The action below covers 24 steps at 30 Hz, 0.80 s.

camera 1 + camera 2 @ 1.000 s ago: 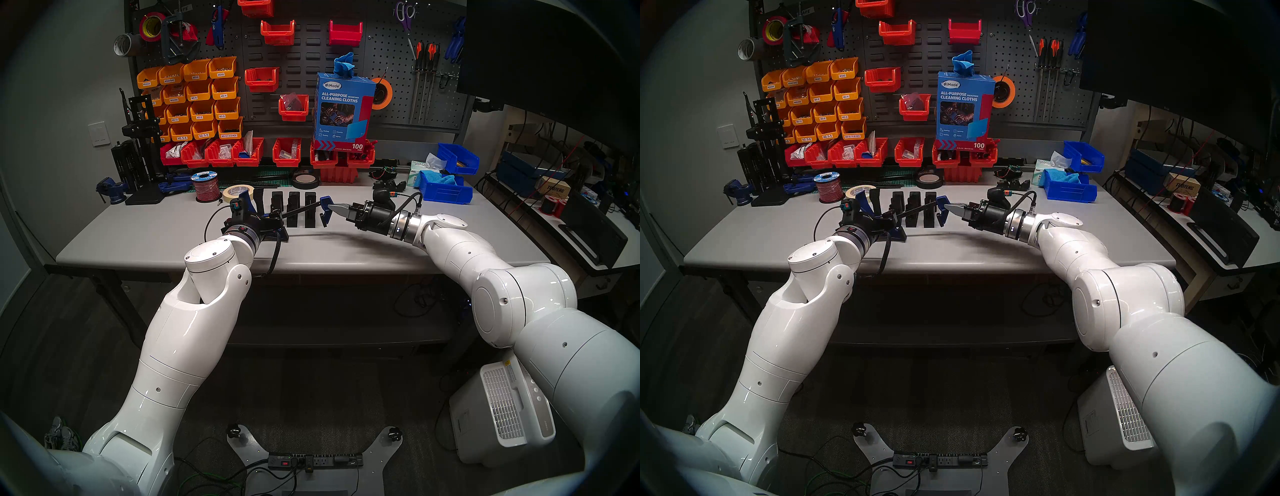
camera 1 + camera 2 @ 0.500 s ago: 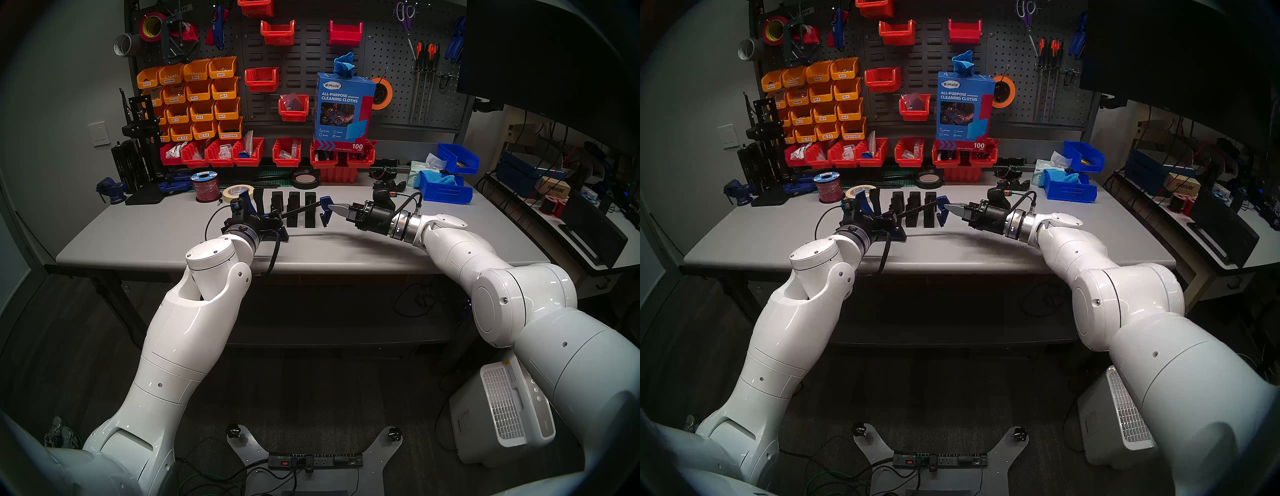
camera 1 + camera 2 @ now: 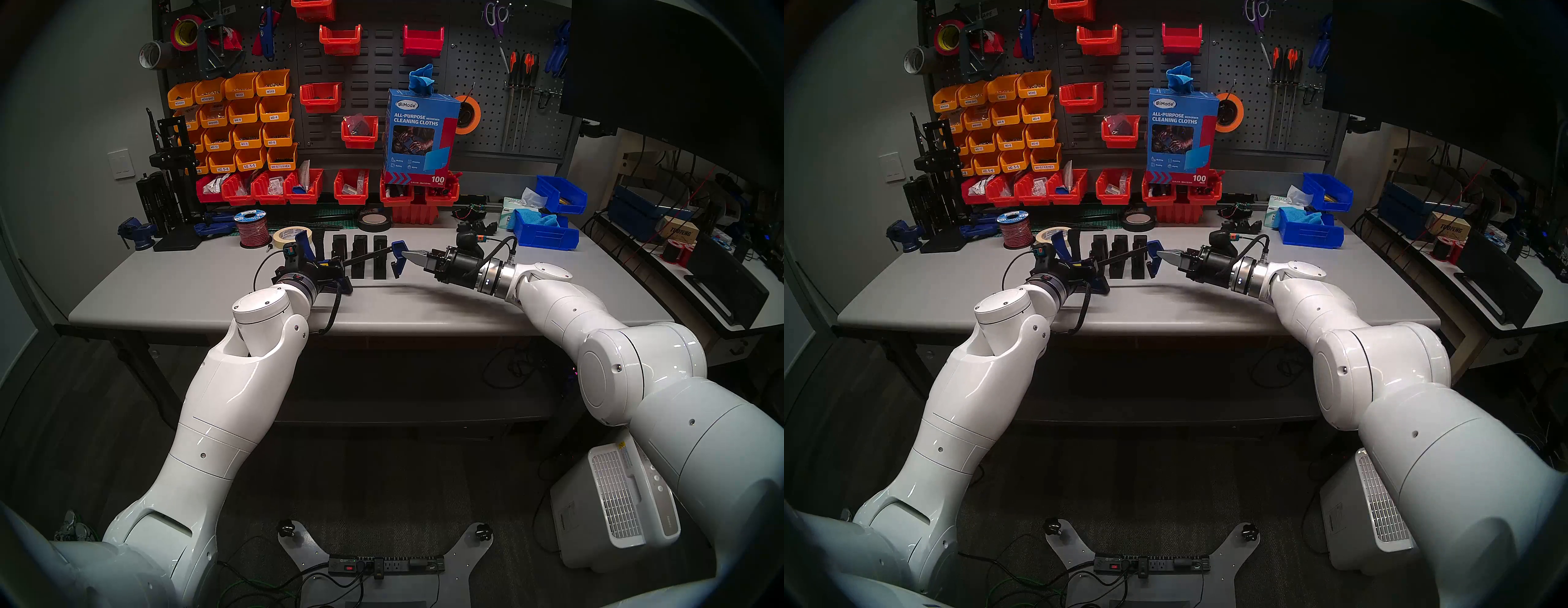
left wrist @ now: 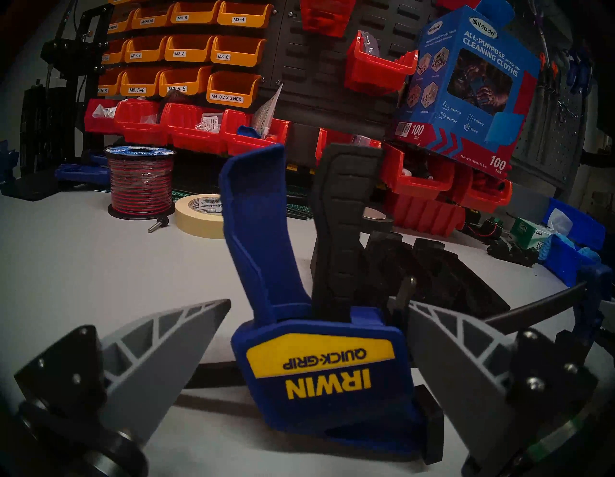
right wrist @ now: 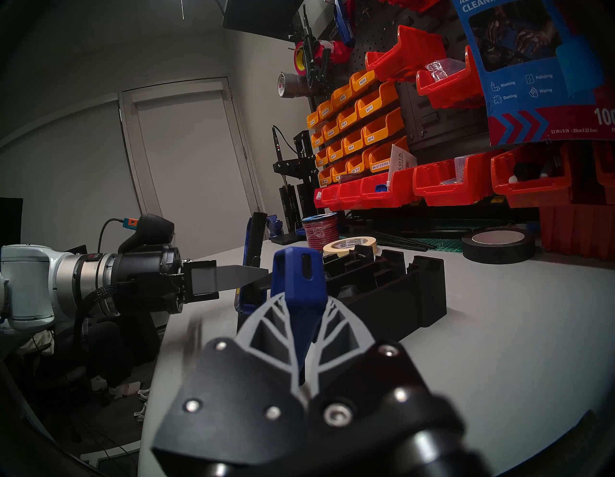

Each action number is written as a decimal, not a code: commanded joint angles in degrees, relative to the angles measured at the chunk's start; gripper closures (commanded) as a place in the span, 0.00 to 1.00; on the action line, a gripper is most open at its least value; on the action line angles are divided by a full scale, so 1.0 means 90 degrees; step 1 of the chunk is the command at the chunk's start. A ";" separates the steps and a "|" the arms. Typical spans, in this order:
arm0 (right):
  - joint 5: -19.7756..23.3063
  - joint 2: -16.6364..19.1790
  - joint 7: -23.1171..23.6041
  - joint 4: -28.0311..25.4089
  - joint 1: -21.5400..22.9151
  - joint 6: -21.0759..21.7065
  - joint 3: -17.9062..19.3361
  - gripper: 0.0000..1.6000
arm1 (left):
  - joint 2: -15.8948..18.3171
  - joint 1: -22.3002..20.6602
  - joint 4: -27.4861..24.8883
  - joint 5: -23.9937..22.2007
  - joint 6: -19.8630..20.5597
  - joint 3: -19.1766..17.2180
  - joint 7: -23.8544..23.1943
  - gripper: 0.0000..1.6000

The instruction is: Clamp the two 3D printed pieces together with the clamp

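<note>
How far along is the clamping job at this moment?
Done: the two black printed pieces sit together, the clamp spanning them. In hand: right gripper is shut on the clamp's end jaw; left gripper is open around its handle. Left: squeezing the trigger.

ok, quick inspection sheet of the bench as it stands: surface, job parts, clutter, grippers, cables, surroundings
Surface: grey table, front half bare.
Job's things: clamp upside down, bar running over the two 3D printed pieces, which stand side by side on the table.
Clutter: masking tape, wire spool, black tape roll, blue bins, bench vise.
Grippers: left gripper open, fingers either side of the clamp's body, not closed on it; right gripper shut on the clamp's blue end jaw.
Cables: black wrist cable loops over the table's front edge.
Surroundings: pegboard with orange and red bins, cleaning cloths box.
</note>
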 commanded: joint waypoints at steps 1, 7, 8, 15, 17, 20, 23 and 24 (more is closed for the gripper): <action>0.0057 0.0010 0.0017 -0.0154 0.0322 0.0002 0.0062 1.00 | 0.0028 -0.0337 -0.0010 0.0059 -0.0158 -0.0086 -0.0055 0.00; 0.0052 0.0009 0.0018 -0.0147 0.0326 -0.0001 0.0066 1.00 | 0.0033 -0.0326 -0.0017 0.0079 -0.0186 -0.0103 -0.0104 0.00; 0.0051 0.0009 0.0018 -0.0146 0.0327 -0.0001 0.0067 1.00 | 0.0034 -0.0321 -0.0028 0.0082 -0.0185 -0.0108 -0.0107 0.00; 0.0046 0.0008 0.0023 -0.0139 0.0330 -0.0005 0.0073 1.00 | 0.0038 -0.0284 -0.0155 0.0057 -0.0160 -0.0145 -0.0134 0.00; 0.0044 0.0007 0.0024 -0.0137 0.0331 -0.0006 0.0074 1.00 | 0.0044 -0.0277 -0.0174 0.0048 -0.0159 -0.0152 -0.0152 0.00; 0.0041 0.0007 0.0027 -0.0133 0.0332 -0.0009 0.0078 1.00 | 0.0062 -0.0258 -0.0216 0.0009 -0.0173 -0.0179 -0.0227 0.00; 0.0038 0.0006 0.0028 -0.0131 0.0334 -0.0010 0.0080 1.00 | 0.0069 -0.0251 -0.0241 0.0002 -0.0168 -0.0193 -0.0248 0.00; 0.0037 0.0006 0.0029 -0.0130 0.0334 -0.0010 0.0080 1.00 | 0.0072 -0.0249 -0.0252 0.0000 -0.0165 -0.0197 -0.0256 0.00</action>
